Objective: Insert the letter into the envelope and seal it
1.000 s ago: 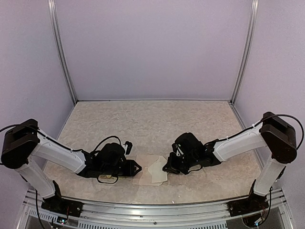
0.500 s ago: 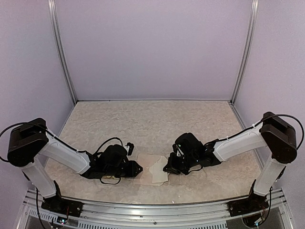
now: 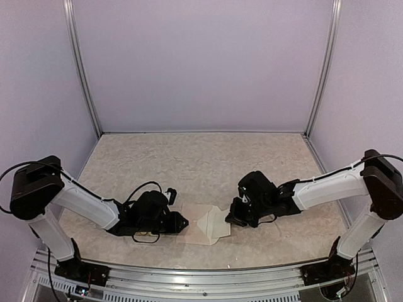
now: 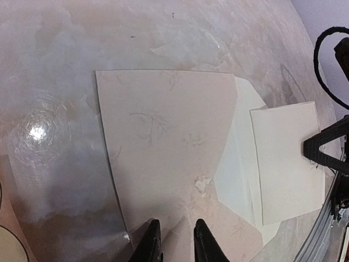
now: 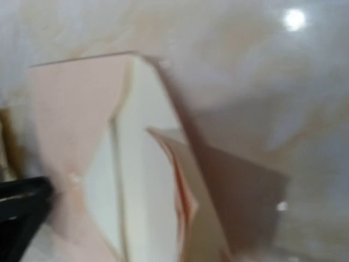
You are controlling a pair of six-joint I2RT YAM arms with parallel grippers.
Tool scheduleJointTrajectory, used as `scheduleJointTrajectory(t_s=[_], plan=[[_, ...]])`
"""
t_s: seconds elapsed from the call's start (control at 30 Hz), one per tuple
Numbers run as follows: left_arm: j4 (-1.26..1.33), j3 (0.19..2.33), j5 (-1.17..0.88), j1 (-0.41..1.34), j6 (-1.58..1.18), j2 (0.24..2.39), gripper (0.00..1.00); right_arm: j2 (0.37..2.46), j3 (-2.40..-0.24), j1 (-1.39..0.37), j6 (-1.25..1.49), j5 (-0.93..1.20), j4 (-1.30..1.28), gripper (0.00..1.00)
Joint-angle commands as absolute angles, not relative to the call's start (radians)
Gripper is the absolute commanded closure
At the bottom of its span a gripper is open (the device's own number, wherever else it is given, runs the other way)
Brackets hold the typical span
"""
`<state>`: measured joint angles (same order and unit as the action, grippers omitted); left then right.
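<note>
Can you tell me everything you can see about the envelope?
The envelope is pale pinkish-beige paper with faint swirly prints, lying flat on the speckled table between the two arms. Its flap is open, pointing toward the right tool, and looks creamier inside. A cream sheet, probably the letter, lies over the flap. The left tool rests its fingertips on the opposite edge.

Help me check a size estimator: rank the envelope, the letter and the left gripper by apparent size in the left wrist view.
1. envelope
2. letter
3. left gripper, only its tips in frame
</note>
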<state>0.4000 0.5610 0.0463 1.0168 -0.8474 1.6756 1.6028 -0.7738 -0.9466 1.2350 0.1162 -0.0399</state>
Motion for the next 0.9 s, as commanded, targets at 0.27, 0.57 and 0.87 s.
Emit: scheduleJointTrajectory(t_s=[0.27, 0.57, 0.87], plan=[[0.342, 0.556, 0.049, 1.025, -0.844, 1.683, 0.8, 1.667, -0.818, -0.937, 1.192, 0.105, -0.045, 1.0], [0.341, 0.571, 0.043, 1.031, -0.842, 1.69, 0.8, 1.736, -0.859, -0.942, 1.187, 0.158, 0.032, 1.0], [0.342, 0.604, 0.038, 1.053, -0.844, 1.714, 0.8, 1.786, -0.887, -0.952, 1.192, 0.186, 0.09, 1.0]])
